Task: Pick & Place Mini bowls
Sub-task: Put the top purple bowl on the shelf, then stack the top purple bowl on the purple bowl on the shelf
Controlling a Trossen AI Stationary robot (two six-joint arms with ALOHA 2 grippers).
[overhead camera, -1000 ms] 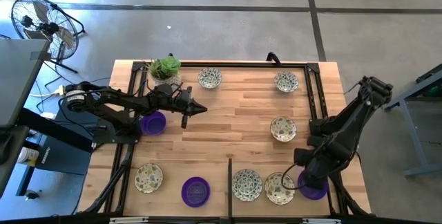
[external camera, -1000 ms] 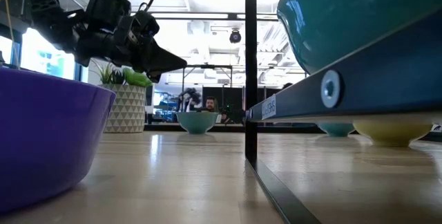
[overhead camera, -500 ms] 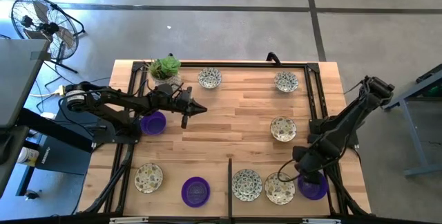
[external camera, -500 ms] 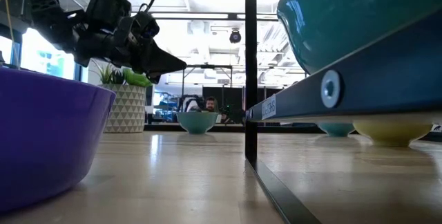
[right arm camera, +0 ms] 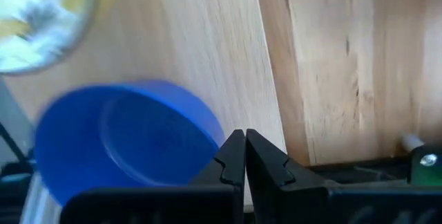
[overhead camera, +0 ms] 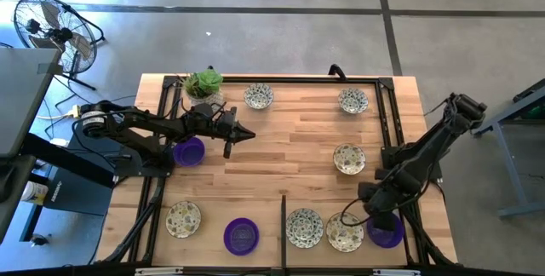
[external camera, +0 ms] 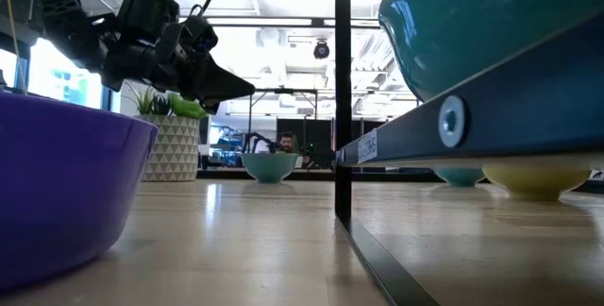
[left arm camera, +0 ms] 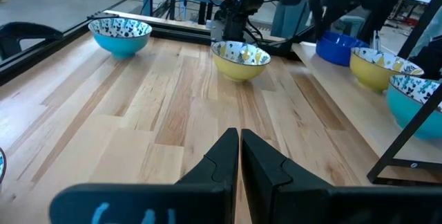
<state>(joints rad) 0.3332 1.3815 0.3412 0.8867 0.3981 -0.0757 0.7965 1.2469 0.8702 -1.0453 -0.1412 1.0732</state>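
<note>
R gripper (overhead camera: 372, 214), fingers together & empty, hangs near the table's front R corner just beside a purple mini bowl (overhead camera: 386, 230), so prob between picks: next needs jaws apart over a rim; L gripper (overhead camera: 246, 134) waits pinched together, mid-left.

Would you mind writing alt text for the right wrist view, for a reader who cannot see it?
The right gripper, its two dark fingers pressed shut and holding nothing, sits just beside the rim of a purple mini bowl on the pale wooden table. A patterned bowl shows at one corner.
</note>
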